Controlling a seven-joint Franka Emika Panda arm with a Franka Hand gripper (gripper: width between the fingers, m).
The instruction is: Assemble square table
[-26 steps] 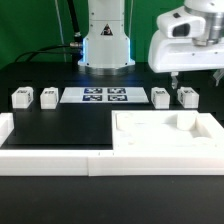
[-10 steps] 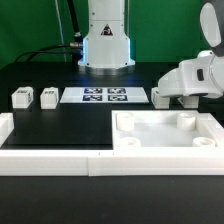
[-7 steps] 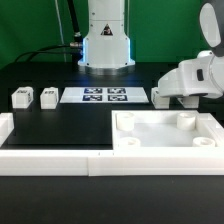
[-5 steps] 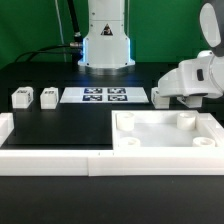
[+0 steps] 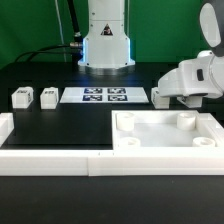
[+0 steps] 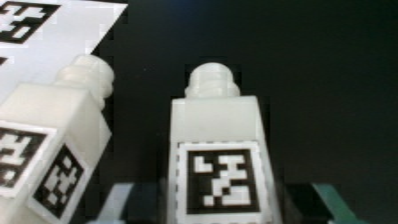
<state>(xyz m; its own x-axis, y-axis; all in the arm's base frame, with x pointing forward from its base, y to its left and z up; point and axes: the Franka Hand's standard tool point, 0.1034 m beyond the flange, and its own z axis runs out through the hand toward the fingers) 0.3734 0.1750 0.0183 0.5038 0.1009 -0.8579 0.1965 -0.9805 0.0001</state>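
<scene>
One leg (image 6: 219, 150) lies inside your claw (image 6: 222, 207), jaws closed on it either side, on the worktop (image 6: 320, 60) behind the square top (image 5: 160, 137), second leg (image 6: 63, 120) just beside. Pickup step, likely: keep hold, lift straight.

Gripper (image 6: 222, 208) lowered to leg (image 6: 217, 150), prob.

White legs (image 6: 217, 140) bear black-and-white square tags (image 6: 222, 182) (work surface (image 5: 60, 125) black).
</scene>
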